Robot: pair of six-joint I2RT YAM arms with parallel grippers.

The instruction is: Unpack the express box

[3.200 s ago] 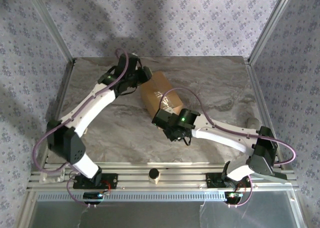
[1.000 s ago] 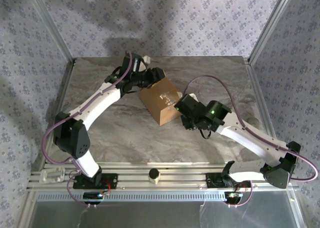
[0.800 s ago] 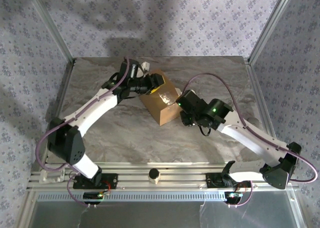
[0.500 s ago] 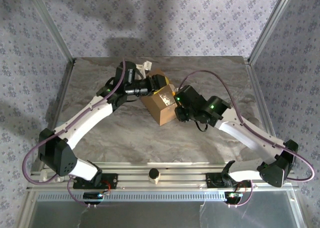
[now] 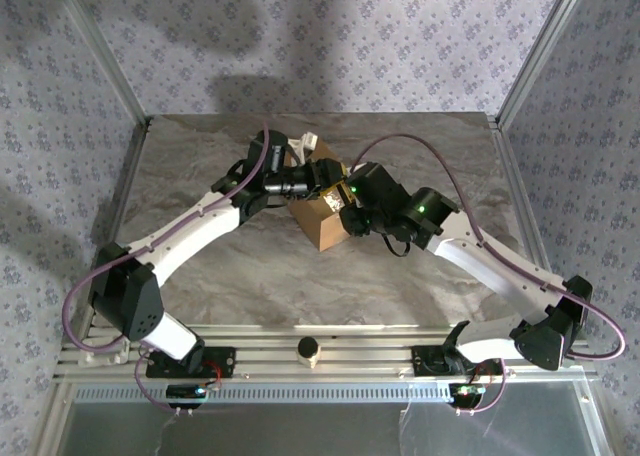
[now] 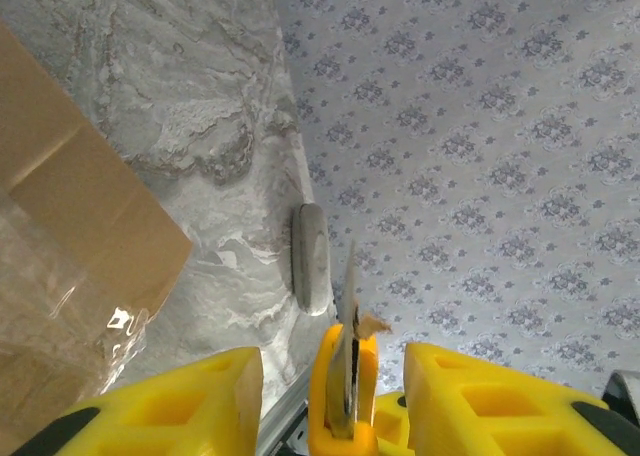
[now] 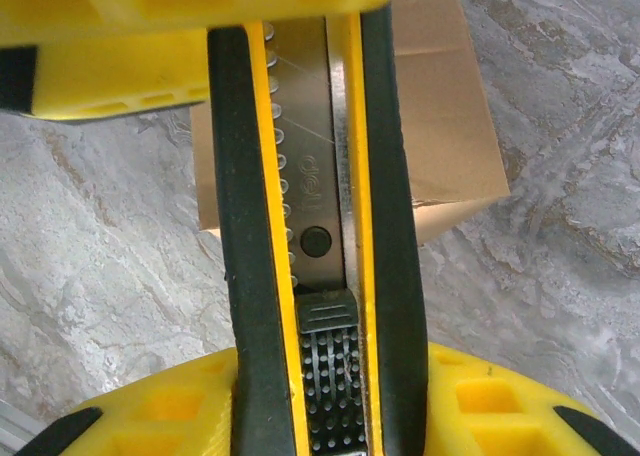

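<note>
The right fingers point(image 7: 150, 416) clench a yellow-and-black utility knife point(image 7: 310, 176); the left fingers point(image 6: 170, 401) are released. Cut shallowly along the brown cardboard express box point(image 5: 323, 226), mid-frame.

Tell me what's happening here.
Two robot arms meet above the express box, a brown cardboard box sitting on the marble table. The right gripper holds a yellow and black utility knife. The left gripper stands open around the knife's blade end, with a gap on each side. Clear tape shows on the box, which looks unopened.
</note>
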